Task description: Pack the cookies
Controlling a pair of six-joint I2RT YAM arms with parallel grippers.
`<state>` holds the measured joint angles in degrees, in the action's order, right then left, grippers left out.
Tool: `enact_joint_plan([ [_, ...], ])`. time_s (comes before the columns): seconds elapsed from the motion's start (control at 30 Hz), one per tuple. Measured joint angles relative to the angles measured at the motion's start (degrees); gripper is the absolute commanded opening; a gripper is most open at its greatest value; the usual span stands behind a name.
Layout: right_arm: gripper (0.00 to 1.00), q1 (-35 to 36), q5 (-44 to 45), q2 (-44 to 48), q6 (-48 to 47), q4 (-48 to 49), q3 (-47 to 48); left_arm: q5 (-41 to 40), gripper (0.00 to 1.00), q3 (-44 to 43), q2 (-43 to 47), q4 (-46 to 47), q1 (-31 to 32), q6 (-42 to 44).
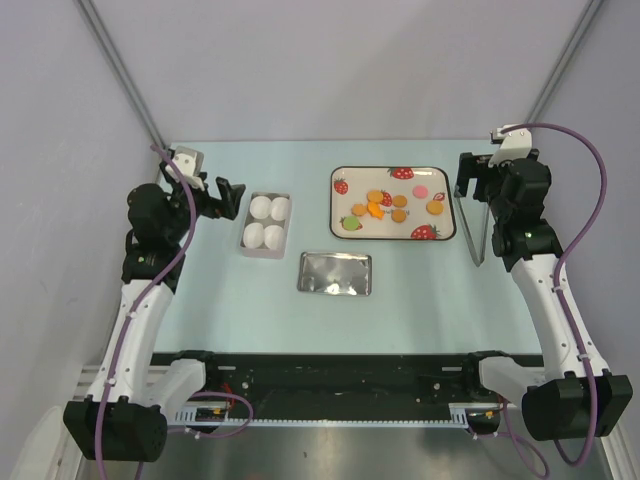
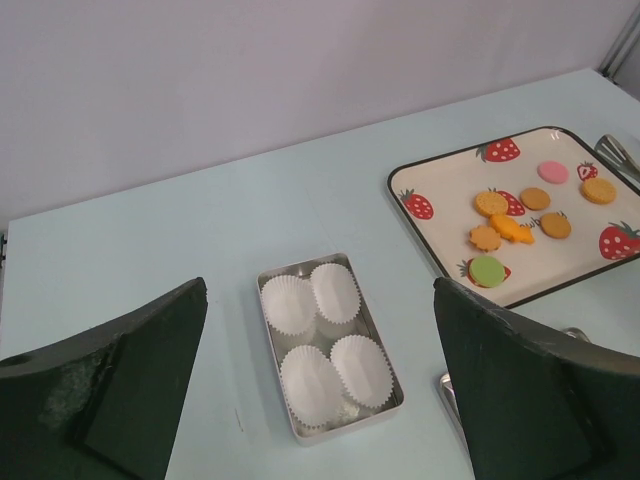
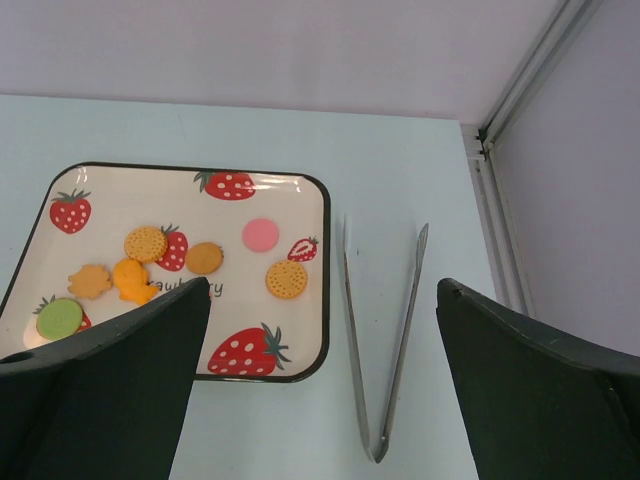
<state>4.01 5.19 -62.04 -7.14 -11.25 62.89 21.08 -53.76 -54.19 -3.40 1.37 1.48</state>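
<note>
Nothing is held yet. The left hand (image 1: 215,193) is seen wide apart at 9 o'clock on the pale blue desk (image 1: 420,290). The right hand (image 1: 478,183) is spread wide too at 3 o'clock, with nothing in it. The small round orange-yellow cookies (image 1: 385,205) are found loose on the white strawberry-patterned tray (image 1: 365,180), at about 1 o'clock from the desk's middle. The little metal tin (image 1: 266,256) with four white paper cups (image 1: 262,207) sits at 10 o'clock, well apart from the tray. A shiny flat metal lid (image 1: 335,272) lies at 6 o'clock. Long silver metal tongs (image 3: 378,448) lie just beside the tray at its 3 o'clock, near the right hand.

The tongs are probably meant to be picked up first. They should be grabbed around both arms, near the middle, so they can be squeezed shut. A grab too near the joined end would likely not close the tips. One cookie should be taken at a time, gently.
</note>
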Motion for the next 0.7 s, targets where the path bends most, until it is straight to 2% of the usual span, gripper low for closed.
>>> enact_joint_plan([
  [0.7,1.00,-0.2,-0.5,-0.4,-0.2,-0.4,0.0,-0.5,1.00,0.6,0.0,0.7,0.0,0.0],
])
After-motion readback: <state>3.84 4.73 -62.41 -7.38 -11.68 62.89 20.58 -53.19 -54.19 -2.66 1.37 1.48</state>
